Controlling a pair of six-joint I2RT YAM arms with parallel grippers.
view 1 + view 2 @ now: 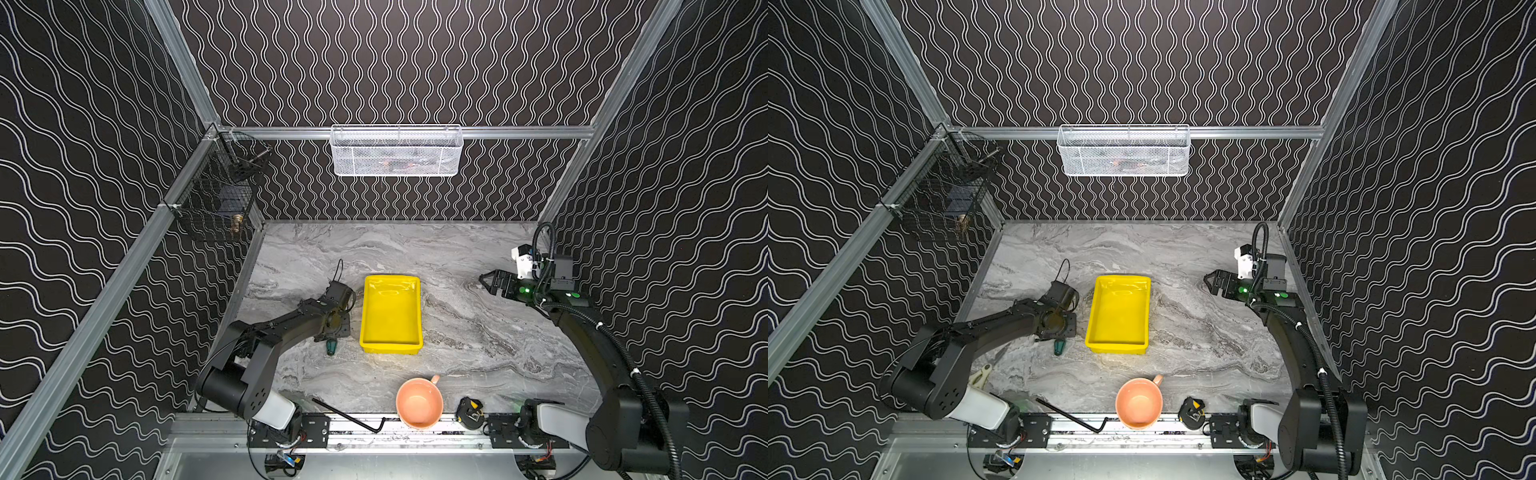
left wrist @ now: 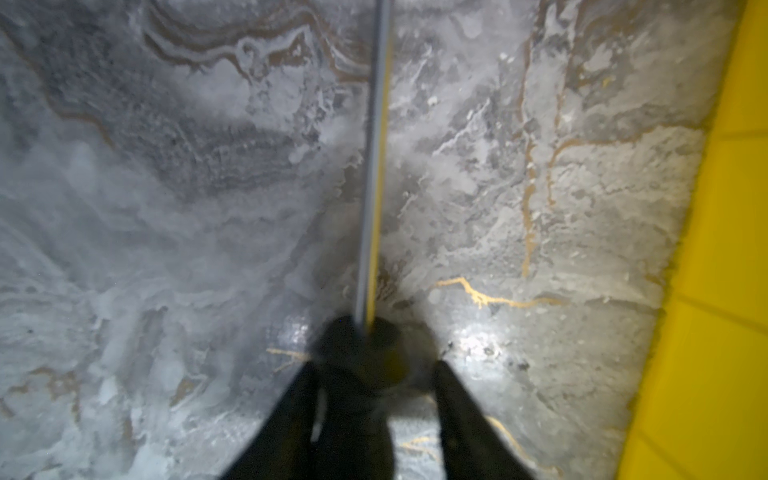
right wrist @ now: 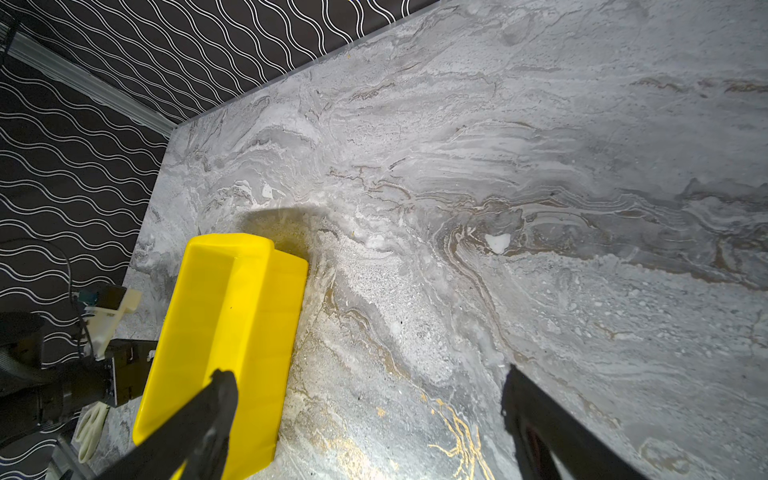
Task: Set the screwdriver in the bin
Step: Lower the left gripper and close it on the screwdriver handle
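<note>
Straddling the screwdriver (image 2: 368,249) handle, left claw (image 2: 374,370) part open, gripping nothing, bin (image 2: 715,291) beside.

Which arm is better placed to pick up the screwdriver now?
Left. The left gripper straddles the handle of the screwdriver beside the bin, jaws apart. The right gripper hangs open on the bin's far side.

Glossy yellow plastic bin (image 1: 390,348)

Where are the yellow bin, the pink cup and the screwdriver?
yellow bin (image 1: 390,316): in a top view, on its bare floor.
pink cup (image 1: 419,402): in a top view, inside its bowl.
screwdriver (image 1: 331,347): in a top view, on its teal handle.
</note>
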